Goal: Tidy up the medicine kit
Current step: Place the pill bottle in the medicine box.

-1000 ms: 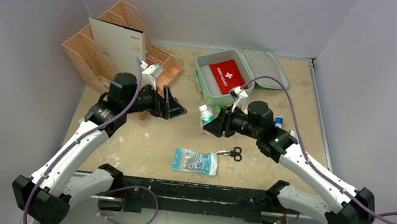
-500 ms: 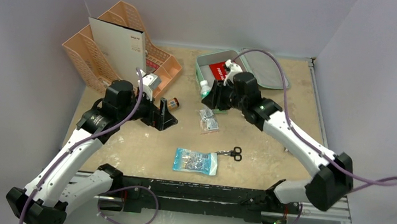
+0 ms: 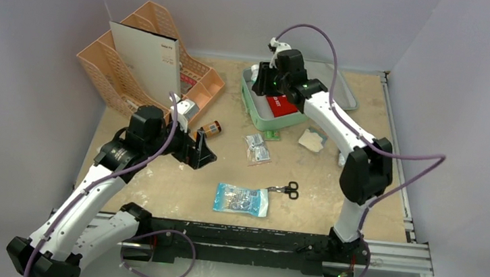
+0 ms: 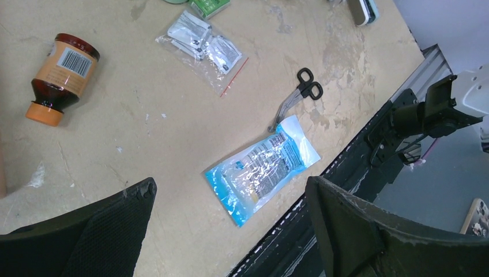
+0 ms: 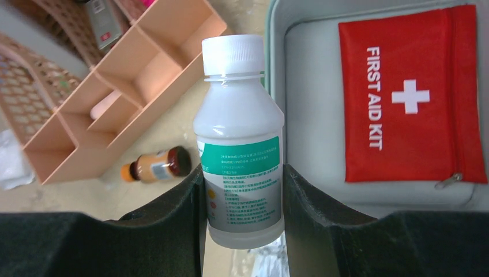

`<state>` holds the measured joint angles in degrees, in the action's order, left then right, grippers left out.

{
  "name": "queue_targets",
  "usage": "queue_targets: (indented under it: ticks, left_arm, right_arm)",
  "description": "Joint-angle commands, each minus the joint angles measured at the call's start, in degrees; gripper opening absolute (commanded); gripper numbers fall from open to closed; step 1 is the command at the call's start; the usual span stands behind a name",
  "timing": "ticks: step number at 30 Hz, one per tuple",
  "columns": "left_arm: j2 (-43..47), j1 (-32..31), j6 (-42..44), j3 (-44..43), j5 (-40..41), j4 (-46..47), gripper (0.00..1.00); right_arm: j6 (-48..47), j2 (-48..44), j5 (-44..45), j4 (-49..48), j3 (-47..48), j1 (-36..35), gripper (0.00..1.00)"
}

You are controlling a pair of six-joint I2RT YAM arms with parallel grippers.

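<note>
The medicine kit [image 3: 278,119] is a mint-green case lying open at the back of the table, with its grey lining [image 5: 311,86] showing. A red "FIRST AID KIT" pouch [image 5: 412,98] lies inside it. My right gripper [image 5: 242,173] is shut on a white bottle with a green label [image 5: 241,138], held above the kit's left rim [image 5: 270,69]. In the top view that gripper [image 3: 266,79] hangs over the kit's back-left corner. My left gripper [image 3: 197,149] stands open and holds nothing, above the table left of centre. In its wrist view a blue packet [image 4: 262,167] shows beyond the fingers.
A brown bottle with an orange cap [image 3: 211,128] lies beside the peach organizer [image 3: 148,61]. A clear bag of sachets [image 3: 256,148], a small green box [image 3: 271,135], a white pad [image 3: 311,140], scissors [image 3: 286,189] and the blue packet [image 3: 242,199] lie on the table.
My right arm has carried the white bottle from the table's middle back over the kit. My left gripper opened a little wider and drew back slightly, uncovering the brown bottle.
</note>
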<state>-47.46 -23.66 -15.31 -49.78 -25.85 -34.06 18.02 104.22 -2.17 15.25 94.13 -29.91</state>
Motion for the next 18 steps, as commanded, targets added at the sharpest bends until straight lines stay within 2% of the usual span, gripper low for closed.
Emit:
queue_targets:
  ticks: [1,7,14,18]
  left_arm:
    - [1.35,0.11,2.46,0.61,-0.16,-0.25,1.00]
    - [3.94,0.11,2.31,1.08,2.46,-1.34,1.00]
    - [6.62,0.11,1.55,1.98,5.02,-1.12,1.00]
    - [7.22,0.11,1.01,1.97,7.02,-1.58,1.00]
  right_arm:
    - [-5.39,6.39,3.06,2.00,8.64,0.48,0.16]
    - [-6.00,15.46,6.29,5.07,18.24,1.24,0.19]
    - [-5.76,23.12,8.68,4.79,23.19,1.99,0.21]
    - [-4.90,25.81,8.55,2.62,22.63,2.20,0.23]
